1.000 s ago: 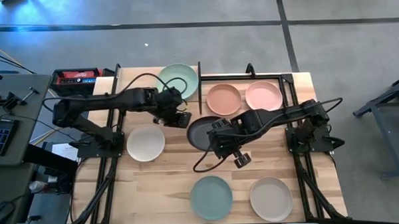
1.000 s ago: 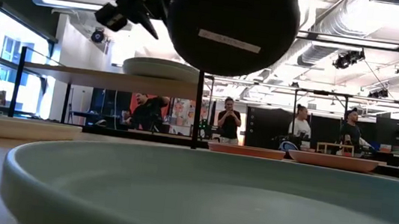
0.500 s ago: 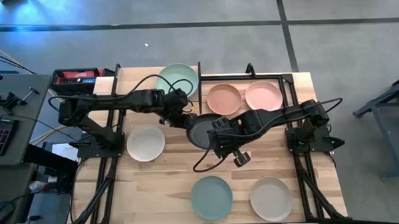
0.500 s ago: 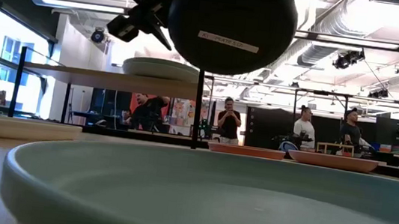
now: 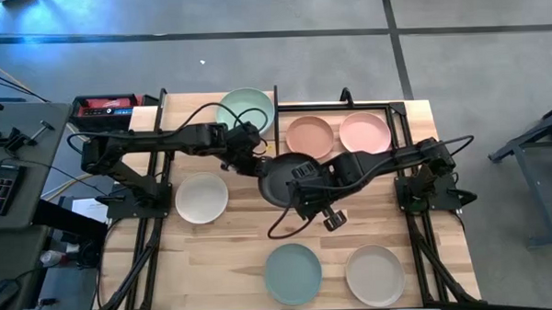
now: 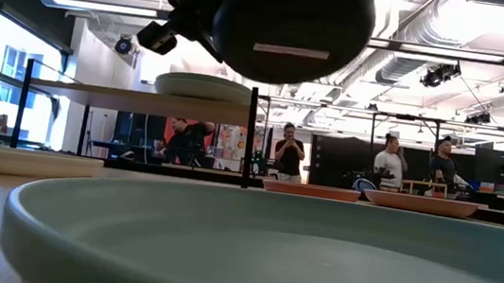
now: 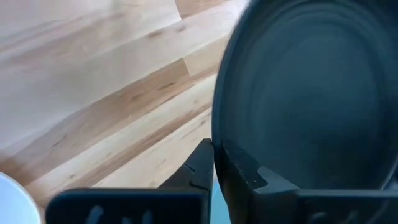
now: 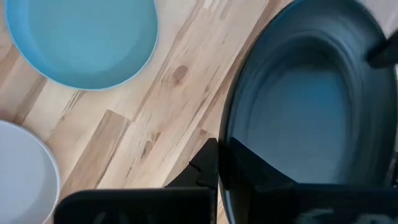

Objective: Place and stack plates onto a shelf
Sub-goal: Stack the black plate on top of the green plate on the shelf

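Observation:
A black plate point(image 5: 279, 180) hangs in the air over the table's middle, its underside point(image 6: 293, 27) facing the low camera. My left gripper point(image 5: 256, 165) is shut on its left rim, my right gripper point(image 5: 305, 196) on its near-right rim. In the low view the left gripper point(image 6: 190, 15) shows beside the plate; the right one is hidden. The shelf point(image 6: 142, 100) stands at the far left, with a green plate point(image 5: 247, 108) resting flat on it. My left gripper pinches the black plate's left rim point(image 7: 217, 140), one finger point(image 7: 200, 167) outside the rim and one point(image 7: 249, 180) inside the bowl. It comes from the table's left. The plate is lifted clear. My right gripper pinches the plate's near-right rim point(image 8: 225, 146), one finger point(image 8: 205, 163) outside and one point(image 8: 261, 171) inside. The plate is clear of the table, nearly level.
On the table lie a white plate point(image 5: 202, 197) at the left, salmon point(image 5: 309, 137) and pink point(image 5: 364, 133) plates at the far right, and a teal plate point(image 5: 292, 272) and a beige plate point(image 5: 374, 274) at the near edge. Black frame rails run along both sides.
My left gripper has closed on the black plate's left rim, and now has hold of it. The plate, held up by my right gripper throughout, has turned slightly and tipped toward level.

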